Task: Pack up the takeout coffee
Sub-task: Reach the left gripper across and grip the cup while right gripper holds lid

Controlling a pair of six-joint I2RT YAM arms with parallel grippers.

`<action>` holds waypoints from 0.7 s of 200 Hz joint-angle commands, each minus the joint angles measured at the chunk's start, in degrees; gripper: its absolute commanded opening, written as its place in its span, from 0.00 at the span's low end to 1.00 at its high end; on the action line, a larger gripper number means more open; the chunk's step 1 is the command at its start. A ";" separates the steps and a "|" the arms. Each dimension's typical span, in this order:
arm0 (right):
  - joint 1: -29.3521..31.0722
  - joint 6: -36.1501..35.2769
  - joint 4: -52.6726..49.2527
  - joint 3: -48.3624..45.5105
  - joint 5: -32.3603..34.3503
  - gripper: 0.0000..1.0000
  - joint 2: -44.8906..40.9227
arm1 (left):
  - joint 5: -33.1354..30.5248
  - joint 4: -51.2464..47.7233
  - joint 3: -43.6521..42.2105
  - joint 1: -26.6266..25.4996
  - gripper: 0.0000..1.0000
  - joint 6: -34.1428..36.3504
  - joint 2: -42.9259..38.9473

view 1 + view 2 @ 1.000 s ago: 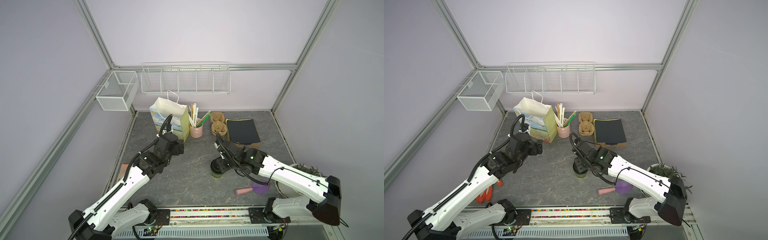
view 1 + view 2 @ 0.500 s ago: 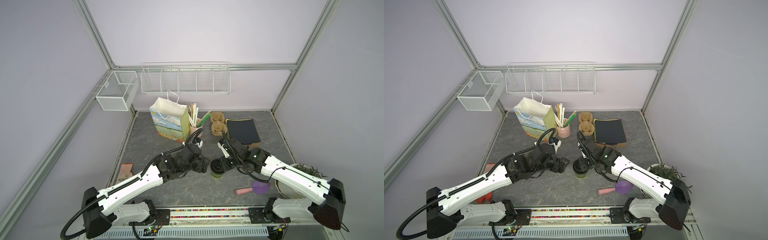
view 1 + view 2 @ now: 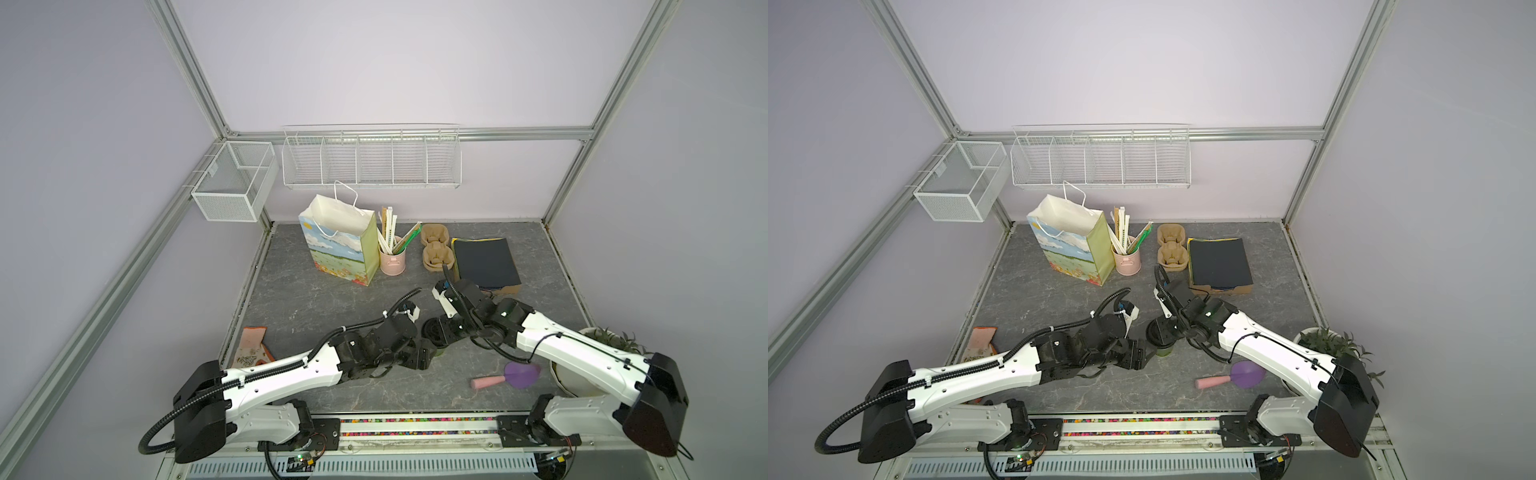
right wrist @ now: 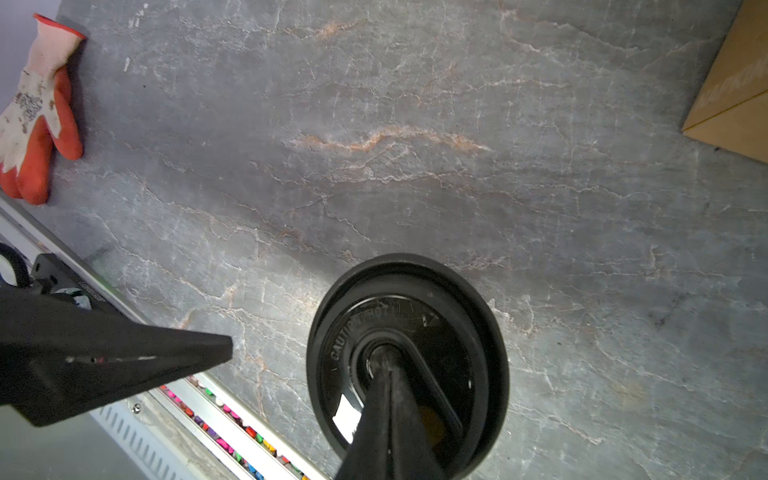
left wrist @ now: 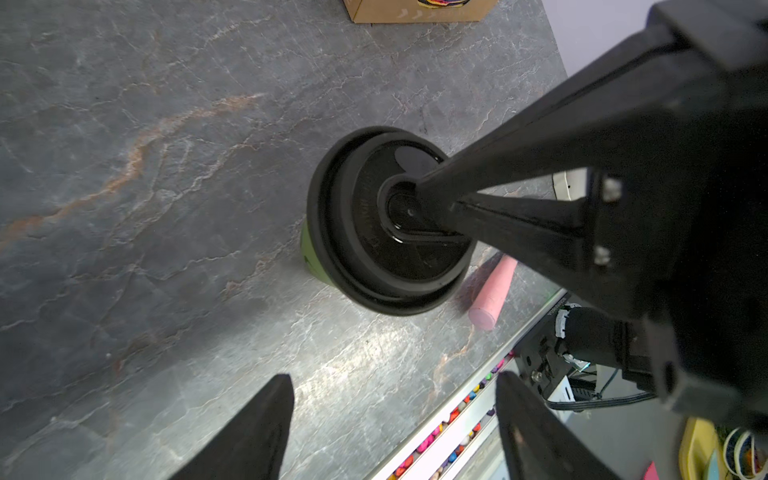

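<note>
The takeout coffee point(image 3: 434, 332) stood upright on the surface point(image 3: 332, 307), four-to-five o'clock of the paper bag point(image 3: 340, 249) in a top view. The right pincer point(image 5: 428, 208) was closed, its tips on the lid point(image 4: 415, 316). The left pincer point(image 5: 392, 376) gaped beside the cup. It probably handles light and crushable (slick lid), so a gentle mid-wall grip would suit.

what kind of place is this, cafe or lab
Probably a robot test cell staged as a takeout counter: an aluminium frame around plain walls, with a paper bag, cup carriers and lidded coffee cup as props.
</note>
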 commanded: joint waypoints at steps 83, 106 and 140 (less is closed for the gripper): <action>-0.39 2.20 2.40 -3.38 0.46 0.06 0.60 | 0.35 6.15 -2.64 -0.35 0.74 -4.42 5.77; -0.38 2.32 2.22 -3.61 0.82 0.06 0.35 | -0.74 5.04 -2.27 -0.35 0.73 -5.69 6.14; -0.38 2.41 2.05 -3.91 1.93 0.06 0.36 | -1.42 8.59 -3.81 -0.35 0.73 -6.85 3.78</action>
